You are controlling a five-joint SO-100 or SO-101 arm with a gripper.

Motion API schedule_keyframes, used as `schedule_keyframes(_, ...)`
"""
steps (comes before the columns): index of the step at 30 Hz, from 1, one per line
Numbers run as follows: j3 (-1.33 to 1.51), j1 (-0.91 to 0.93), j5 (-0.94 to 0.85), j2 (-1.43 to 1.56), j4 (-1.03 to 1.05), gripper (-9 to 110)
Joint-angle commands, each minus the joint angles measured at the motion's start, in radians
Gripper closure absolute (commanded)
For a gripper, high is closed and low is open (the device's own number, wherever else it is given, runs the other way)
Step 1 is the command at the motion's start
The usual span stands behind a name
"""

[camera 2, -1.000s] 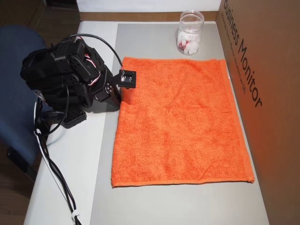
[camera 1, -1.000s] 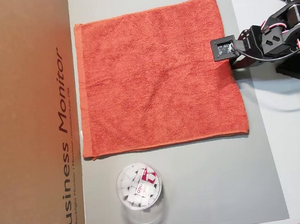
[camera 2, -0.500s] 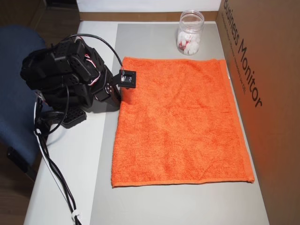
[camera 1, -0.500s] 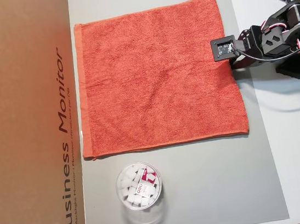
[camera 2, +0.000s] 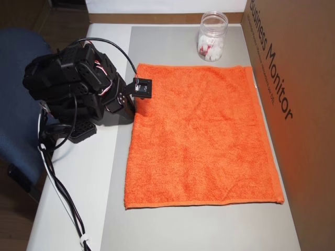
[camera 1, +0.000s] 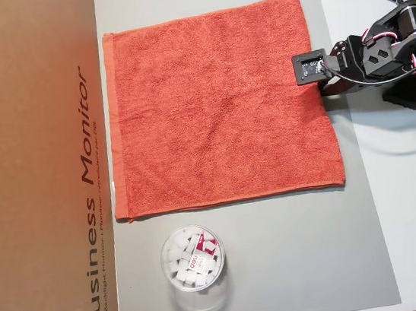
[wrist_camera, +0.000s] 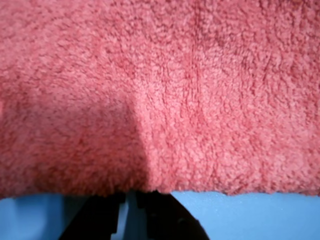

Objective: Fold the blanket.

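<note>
Your blanket (camera 1: pixel 217 104) lies flat on the grey mat (camera 1: pixel 284 268), gripper (wrist_camera: pixel 131 200) at its arm-side hem, jaws nearly closed, gripping nothing. Bite too shallow and the terry slips mid-fold.

Both overhead views look down on the same grey mat (camera 1: pixel 283 260), from opposite sides. The wrist view sits very near the blanket (wrist_camera: pixel 160 90), facing its edge.
</note>
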Motion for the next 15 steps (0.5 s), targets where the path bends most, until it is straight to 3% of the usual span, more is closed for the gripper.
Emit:
schedule_keyframes(1, 0.009, -0.009, -0.006, 0.008, 0.002, 101)
schedule_keyframes(15, 0.009, -0.02, -0.008, 0.002, -0.003, 102)
